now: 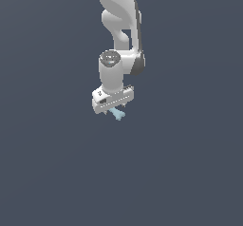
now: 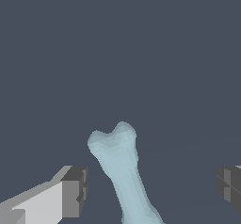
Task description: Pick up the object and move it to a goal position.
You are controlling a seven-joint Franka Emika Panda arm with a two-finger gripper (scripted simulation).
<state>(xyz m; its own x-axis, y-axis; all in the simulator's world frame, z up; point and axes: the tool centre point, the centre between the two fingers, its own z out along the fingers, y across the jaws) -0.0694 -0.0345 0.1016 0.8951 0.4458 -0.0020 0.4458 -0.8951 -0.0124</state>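
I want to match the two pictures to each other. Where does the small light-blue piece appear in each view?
Exterior view: the light-blue piece pokes out just under the white gripper, near the picture's centre.
Wrist view: it fills the lower middle, lobed end up, between the two grey fingertips, touching neither.
Shared landmark: the gripper itself, whose jaws stand wide apart.

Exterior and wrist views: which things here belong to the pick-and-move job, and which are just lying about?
Belongs to the job:
- pale blue piece, lying between the open jaws, untouched
- gripper, just above the piece

Just lying about:
- nothing else shows; only the plain dark surface
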